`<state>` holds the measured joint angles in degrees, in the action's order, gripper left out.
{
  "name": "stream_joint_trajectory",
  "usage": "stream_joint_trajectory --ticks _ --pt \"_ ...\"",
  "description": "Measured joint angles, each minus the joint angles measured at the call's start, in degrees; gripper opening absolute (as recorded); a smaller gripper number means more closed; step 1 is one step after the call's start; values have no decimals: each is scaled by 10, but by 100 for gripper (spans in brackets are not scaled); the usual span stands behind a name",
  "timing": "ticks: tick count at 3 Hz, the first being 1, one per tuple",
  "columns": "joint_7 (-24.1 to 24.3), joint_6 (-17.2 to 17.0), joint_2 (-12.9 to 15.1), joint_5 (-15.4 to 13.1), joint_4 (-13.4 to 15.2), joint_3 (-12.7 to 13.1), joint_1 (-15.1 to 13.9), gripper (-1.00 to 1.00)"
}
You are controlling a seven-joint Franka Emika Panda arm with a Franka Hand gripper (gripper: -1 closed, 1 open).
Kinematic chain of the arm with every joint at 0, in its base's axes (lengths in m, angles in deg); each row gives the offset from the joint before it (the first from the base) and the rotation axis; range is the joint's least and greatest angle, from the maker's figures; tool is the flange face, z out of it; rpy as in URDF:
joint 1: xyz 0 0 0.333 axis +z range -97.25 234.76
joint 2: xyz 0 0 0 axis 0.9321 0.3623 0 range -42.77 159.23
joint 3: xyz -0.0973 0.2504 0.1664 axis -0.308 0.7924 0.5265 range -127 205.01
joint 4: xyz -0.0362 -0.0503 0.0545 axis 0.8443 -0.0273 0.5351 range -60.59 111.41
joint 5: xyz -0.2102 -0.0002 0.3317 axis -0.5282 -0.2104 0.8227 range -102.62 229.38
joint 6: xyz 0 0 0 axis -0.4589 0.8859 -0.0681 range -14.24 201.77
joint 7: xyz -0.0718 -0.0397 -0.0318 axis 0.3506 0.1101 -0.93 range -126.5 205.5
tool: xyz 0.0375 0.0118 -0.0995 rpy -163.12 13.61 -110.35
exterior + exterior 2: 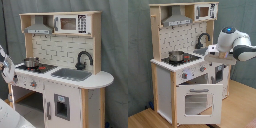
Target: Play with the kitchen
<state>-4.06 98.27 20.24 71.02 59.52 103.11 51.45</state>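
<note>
The kitchen point(60, 75) is a tall white and light-wood toy unit, seen in both exterior views. It has a grey range hood point(39, 27), a small microwave point(70, 23), a dotted backsplash, a black faucet point(83, 59) and a grey sink point(70, 74). A small metal pot point(31, 62) stands on the hob. In the second exterior view the kitchen point(173, 75) shows its oven door point(198, 102) standing wide open. My gripper point(212, 51) hangs in front of the counter's sink end, level with the worktop. A white part of my arm point(5, 64) shows at the first exterior view's left edge.
A grey curtain hangs behind the kitchen. The unit stands on a wooden floor point(240, 107). A white slanted surface point(10, 117) fills the first exterior view's bottom left corner. My arm's white joint point(230, 37) bulks at the second exterior view's right.
</note>
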Motion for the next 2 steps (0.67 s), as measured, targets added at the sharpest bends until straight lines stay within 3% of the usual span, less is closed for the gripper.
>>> stream_joint_trajectory --ticks 2 --pt "-55 32 75 -1 35 42 -50 100"
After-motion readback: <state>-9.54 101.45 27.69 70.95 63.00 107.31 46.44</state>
